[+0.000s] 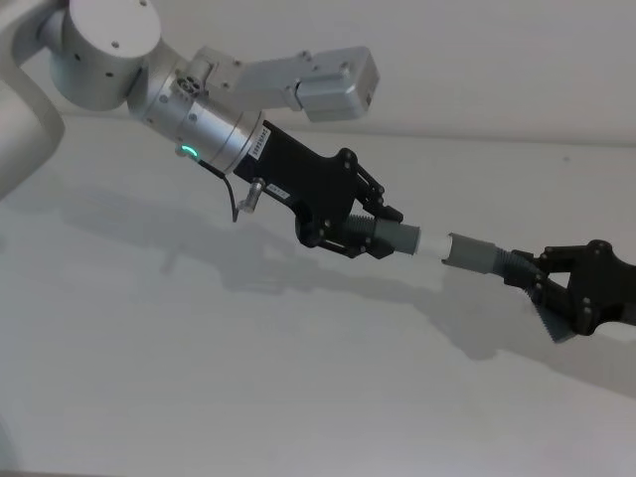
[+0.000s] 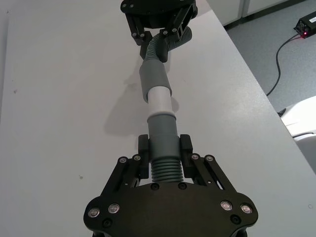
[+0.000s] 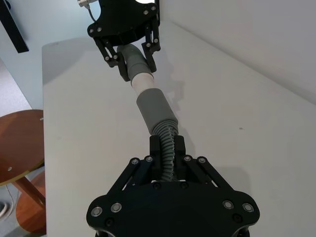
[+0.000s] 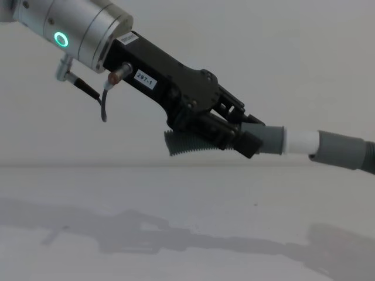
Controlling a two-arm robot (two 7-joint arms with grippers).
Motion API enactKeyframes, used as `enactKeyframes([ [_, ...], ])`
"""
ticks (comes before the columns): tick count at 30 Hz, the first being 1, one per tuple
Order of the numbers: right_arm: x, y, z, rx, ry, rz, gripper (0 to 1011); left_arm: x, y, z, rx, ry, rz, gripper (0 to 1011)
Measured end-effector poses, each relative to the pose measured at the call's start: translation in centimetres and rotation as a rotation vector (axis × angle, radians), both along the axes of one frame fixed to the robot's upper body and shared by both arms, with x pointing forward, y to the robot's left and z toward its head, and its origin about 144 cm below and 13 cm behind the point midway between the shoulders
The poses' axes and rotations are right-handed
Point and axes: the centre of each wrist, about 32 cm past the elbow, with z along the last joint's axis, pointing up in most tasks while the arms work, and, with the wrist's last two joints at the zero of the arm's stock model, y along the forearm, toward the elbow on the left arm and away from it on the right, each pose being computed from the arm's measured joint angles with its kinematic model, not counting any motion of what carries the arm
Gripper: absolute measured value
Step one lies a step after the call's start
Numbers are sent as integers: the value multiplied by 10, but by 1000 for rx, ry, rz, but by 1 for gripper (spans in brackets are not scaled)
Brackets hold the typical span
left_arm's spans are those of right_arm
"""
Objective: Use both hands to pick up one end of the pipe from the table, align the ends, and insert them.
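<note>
Left gripper [image 1: 370,231] aims white tip [image 1: 433,243] rightward; right gripper [image 1: 550,288] opposite

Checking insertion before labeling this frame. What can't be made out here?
- End of the white tip: the wider collar's wall hides it in the right wrist view.
- Right gripper: cut off by the right edge of the head view.
- Left gripper pads: hidden behind its own black links in the chest view.
- Ribbed part: its far end is hidden under the right gripper body in the right wrist view.
</note>
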Motion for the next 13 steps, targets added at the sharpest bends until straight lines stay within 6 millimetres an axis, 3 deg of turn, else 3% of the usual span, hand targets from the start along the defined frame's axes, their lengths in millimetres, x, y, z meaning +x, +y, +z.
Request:
enactKeyframes([
  [13,0,0,0,0,0,0,156,0,0,0,0,0,0,354],
])
